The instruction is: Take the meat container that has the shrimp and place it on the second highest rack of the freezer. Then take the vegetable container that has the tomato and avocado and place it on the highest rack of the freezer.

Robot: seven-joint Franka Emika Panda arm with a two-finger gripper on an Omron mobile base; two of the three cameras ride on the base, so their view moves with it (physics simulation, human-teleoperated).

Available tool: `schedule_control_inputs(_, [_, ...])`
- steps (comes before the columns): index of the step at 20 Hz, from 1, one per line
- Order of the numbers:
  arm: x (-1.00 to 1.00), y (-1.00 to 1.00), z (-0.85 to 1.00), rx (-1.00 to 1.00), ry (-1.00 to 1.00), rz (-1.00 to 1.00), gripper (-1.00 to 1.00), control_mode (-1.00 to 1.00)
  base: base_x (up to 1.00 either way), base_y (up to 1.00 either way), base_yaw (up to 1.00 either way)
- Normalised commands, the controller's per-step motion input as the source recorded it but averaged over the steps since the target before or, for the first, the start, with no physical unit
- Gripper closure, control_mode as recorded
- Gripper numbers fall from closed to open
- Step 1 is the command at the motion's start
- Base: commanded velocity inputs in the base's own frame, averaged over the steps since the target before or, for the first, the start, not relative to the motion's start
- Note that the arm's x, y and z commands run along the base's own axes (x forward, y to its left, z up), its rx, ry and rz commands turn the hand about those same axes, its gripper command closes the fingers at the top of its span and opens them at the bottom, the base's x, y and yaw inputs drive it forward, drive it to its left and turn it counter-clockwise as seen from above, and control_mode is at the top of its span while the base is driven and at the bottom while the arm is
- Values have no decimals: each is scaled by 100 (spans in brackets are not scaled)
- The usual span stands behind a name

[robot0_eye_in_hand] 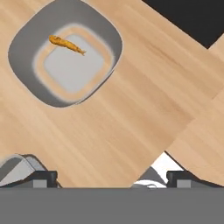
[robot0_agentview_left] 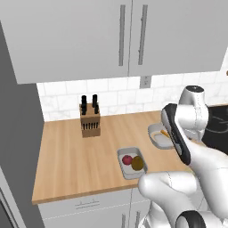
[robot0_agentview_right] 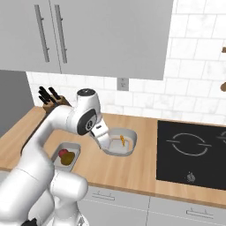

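The meat container (robot0_eye_in_hand: 65, 57) is a grey rounded tray on the wooden counter, with the small orange shrimp (robot0_eye_in_hand: 66, 43) lying in it. My gripper (robot0_eye_in_hand: 113, 178) hovers above the counter beside this tray, open wide with nothing between its fingertips (robot0_eye_in_hand: 43, 177). The right base view shows the same tray (robot0_agentview_right: 128, 148) with the shrimp (robot0_agentview_right: 122, 140) and the hand tilted down over its left rim. The vegetable container (robot0_agentview_left: 126, 156) holds the red tomato (robot0_agentview_left: 127, 159) and the olive-brown avocado (robot0_agentview_left: 137, 163) near the counter's front edge. The freezer's racks are out of view.
A knife block (robot0_agentview_left: 90, 120) stands at the back of the counter. A black cooktop (robot0_agentview_right: 192, 152) lies to the right of the meat tray. Grey wall cabinets (robot0_agentview_left: 120, 35) hang overhead. A tall grey panel (robot0_agentview_left: 18, 147) closes the counter's left end.
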Motion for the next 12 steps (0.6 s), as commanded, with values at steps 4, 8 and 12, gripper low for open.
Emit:
schedule_control_inputs(4, [48, -44, -31, 9, 0, 2, -100, -100, 0, 0, 0])
schedule_control_inputs(8, [18, -10, -18, 1, 0, 1, -100, -100, 0, 0, 0])
schedule_control_inputs(12, [12, -4, -17, 0, 3, 0, -100, -100, 0, 0, 0])
